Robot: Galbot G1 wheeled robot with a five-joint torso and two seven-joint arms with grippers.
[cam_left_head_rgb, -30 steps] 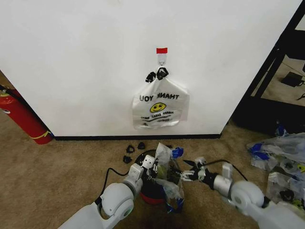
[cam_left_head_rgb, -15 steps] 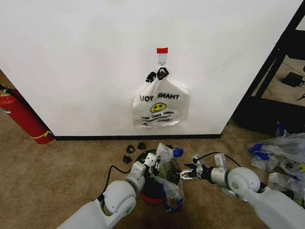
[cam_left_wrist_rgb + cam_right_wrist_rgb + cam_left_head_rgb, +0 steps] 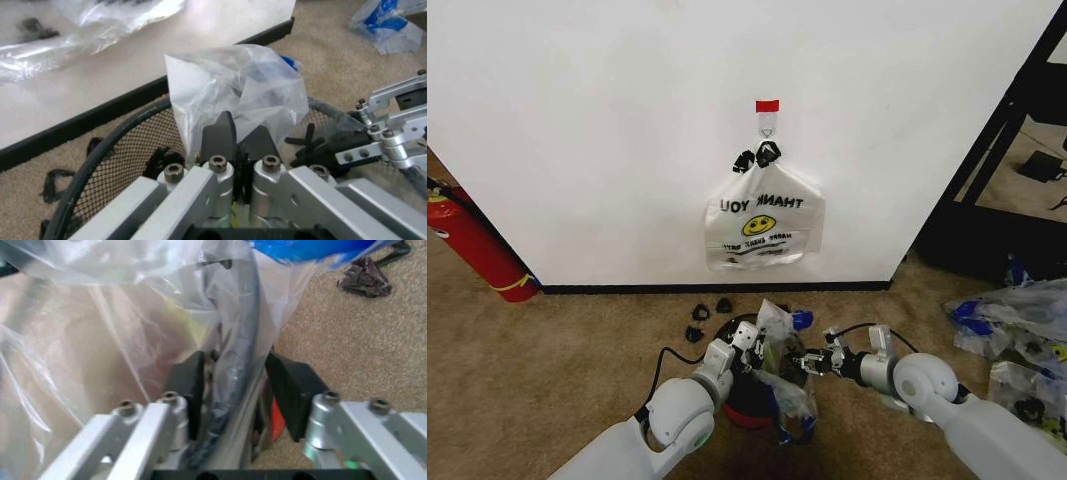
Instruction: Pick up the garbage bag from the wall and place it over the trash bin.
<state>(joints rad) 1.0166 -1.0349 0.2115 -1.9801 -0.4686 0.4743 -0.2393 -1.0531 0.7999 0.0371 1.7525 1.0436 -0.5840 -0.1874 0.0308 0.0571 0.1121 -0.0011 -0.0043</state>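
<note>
Pinching garbage bag over trash bin, left gripper, right gripper fingers spread astride rim

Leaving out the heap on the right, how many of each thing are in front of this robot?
Bags: 2, the hanging bag on the wall and the garbage bag at the bin
Bin: 1
Fire extinguisher: 1
Grippers: 2, left gripper and right gripper
Black scraps: 3, on the floor left of the bin
Total: 9
</note>
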